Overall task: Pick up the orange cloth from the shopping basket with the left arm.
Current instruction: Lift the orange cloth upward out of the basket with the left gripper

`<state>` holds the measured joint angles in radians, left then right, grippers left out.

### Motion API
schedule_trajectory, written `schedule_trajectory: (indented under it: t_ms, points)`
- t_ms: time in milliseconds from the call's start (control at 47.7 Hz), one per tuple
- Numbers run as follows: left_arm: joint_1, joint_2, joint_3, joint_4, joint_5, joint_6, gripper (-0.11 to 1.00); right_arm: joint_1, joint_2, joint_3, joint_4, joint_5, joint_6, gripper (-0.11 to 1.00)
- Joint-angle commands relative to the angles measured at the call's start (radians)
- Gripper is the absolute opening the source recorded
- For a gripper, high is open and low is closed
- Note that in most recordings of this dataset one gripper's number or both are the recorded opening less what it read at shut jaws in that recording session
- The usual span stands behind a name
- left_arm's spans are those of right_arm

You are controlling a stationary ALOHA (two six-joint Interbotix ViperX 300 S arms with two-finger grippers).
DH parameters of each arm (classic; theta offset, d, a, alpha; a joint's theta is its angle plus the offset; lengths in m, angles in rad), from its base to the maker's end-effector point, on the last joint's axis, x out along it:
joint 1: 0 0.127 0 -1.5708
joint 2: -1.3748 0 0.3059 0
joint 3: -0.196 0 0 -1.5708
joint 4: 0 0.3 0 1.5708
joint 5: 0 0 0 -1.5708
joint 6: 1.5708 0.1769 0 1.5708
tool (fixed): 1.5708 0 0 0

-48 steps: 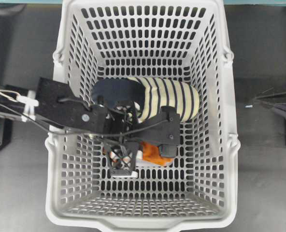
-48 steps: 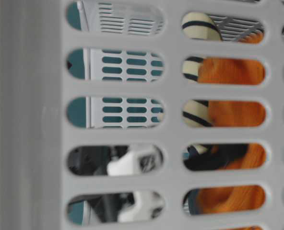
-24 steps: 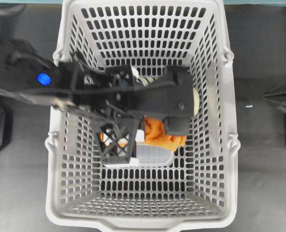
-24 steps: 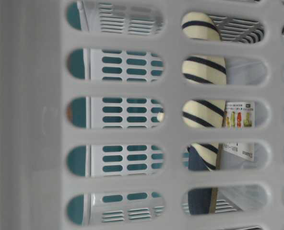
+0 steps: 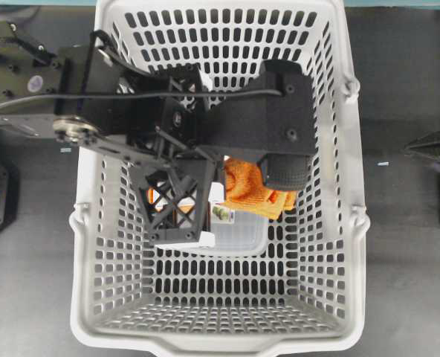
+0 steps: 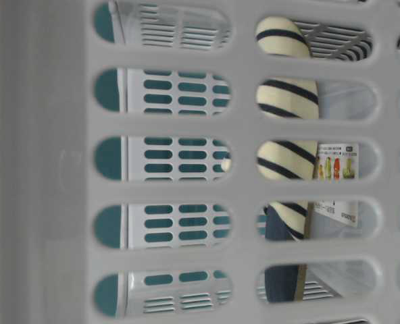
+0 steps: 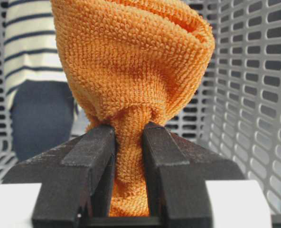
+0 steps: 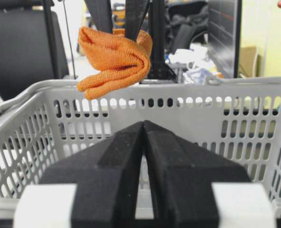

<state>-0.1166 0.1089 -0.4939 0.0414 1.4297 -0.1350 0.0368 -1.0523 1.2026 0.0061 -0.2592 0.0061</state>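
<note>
The orange cloth (image 5: 253, 190) hangs bunched from my left gripper (image 5: 205, 204), which is shut on it over the middle of the shopping basket (image 5: 354, 216). In the left wrist view both black fingers (image 7: 97, 156) pinch a narrow neck of the cloth (image 7: 131, 71), and the rest bulges out past the tips of the gripper (image 7: 128, 130). From the right wrist view the cloth (image 8: 114, 57) dangles above the basket's far rim (image 8: 178, 90). My right gripper (image 8: 144, 124) is shut and empty, outside the basket at the right (image 5: 409, 151).
A navy and cream striped slipper (image 6: 284, 101) lies on the basket floor behind the cloth (image 7: 31, 42), next to a clear packet with a printed label (image 5: 235, 223). The left arm's black plates (image 5: 250, 119) cover the basket's middle from above. Slotted walls (image 7: 254, 95) rise on every side.
The left arm has risen with the cloth in its grip. The cloth has left the table-level view and now hangs above the rim. The right arm has moved slightly.
</note>
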Motion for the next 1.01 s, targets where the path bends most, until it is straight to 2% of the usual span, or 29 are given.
schedule_trajectory:
  t_ms: [0, 985]
  points:
    - [0.005, -0.017, -0.023, 0.003, -0.005, -0.002, 0.15, 0.002, 0.006, -0.009, 0.002, -0.006, 0.000, -0.02]
    - [0.012, -0.003, 0.002, 0.002, -0.009, 0.000, 0.15, 0.002, -0.002, -0.011, 0.002, -0.005, 0.002, -0.02]
